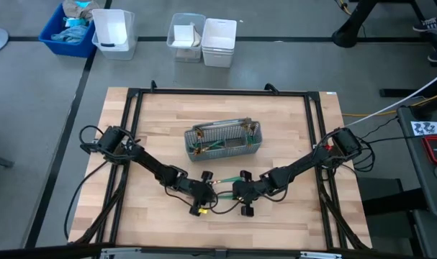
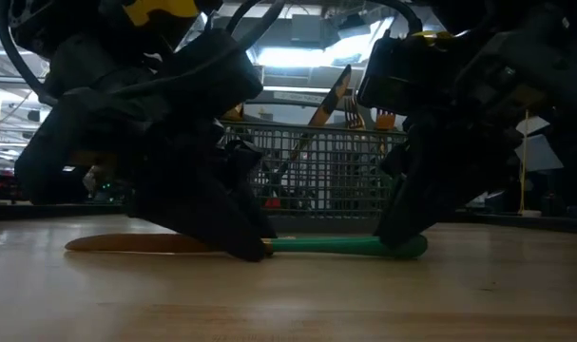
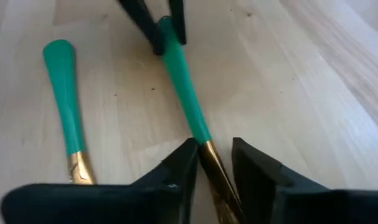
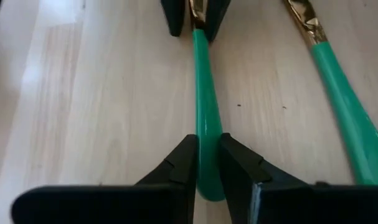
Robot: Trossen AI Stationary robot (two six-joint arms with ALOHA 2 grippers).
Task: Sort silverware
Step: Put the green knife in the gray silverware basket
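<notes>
Wooden table [image 1: 290, 129]: one utensil [image 4: 204, 118] spans both grippers, left [image 3: 213, 168], right [image 4: 206, 168].

No text, label or number can be read except SYN on a white sticker at the right edge of the high view.

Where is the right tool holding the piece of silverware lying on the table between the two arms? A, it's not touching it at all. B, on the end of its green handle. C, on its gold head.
B: in the right wrist view the right tool pinches the green handle end of the piece, while the left tool sits at its gold head.
</notes>
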